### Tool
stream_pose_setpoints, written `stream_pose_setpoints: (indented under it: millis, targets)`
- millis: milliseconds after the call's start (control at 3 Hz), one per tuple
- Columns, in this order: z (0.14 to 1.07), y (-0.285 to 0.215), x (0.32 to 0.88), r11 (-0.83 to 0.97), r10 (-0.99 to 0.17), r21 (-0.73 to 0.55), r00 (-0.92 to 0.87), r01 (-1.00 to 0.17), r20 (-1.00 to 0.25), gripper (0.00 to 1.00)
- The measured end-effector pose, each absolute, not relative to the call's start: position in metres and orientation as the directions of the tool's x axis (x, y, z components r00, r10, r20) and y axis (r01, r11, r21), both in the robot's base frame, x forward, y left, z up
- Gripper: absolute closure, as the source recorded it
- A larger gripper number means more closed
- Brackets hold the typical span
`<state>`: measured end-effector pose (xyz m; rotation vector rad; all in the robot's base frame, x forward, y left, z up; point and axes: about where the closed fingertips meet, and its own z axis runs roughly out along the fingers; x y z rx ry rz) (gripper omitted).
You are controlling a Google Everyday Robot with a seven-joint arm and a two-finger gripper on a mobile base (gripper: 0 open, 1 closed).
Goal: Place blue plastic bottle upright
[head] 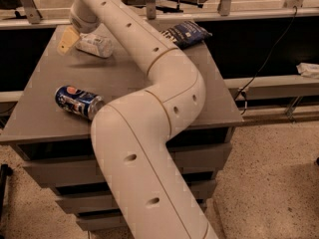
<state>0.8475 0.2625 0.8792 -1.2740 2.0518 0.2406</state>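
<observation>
Righting the bottle (94,45) calls for a firm hold across its body, then a slow tilt until its base meets the desk (50,98). It lies sideways at upper left, the gripper (68,40) at its left end; whether it grips cannot be told.

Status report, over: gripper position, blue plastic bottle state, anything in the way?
Gripper over far corner of table, next to bottle. Blue plastic bottle lying down, not upright. Soda can on its side, well apart.

No legible text on can (79,102), bag (187,33), bottle (94,45).
</observation>
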Motion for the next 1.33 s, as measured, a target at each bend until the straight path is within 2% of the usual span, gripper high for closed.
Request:
stream_pose_setpoints:
  millis: [333, 667, 1333]
  targets:
    - [0.868, 0.251, 0.853, 0.526, -0.733, -0.208, -0.315, -0.825, -0.603, 0.00]
    - [0.861, 0.242, 0.855, 0.545, -0.738, -0.206, -0.349, -0.812, -0.577, 0.18]
    - [0.854, 0.232, 0.853, 0.563, -0.737, -0.187, -0.387, -0.805, -0.554, 0.64]
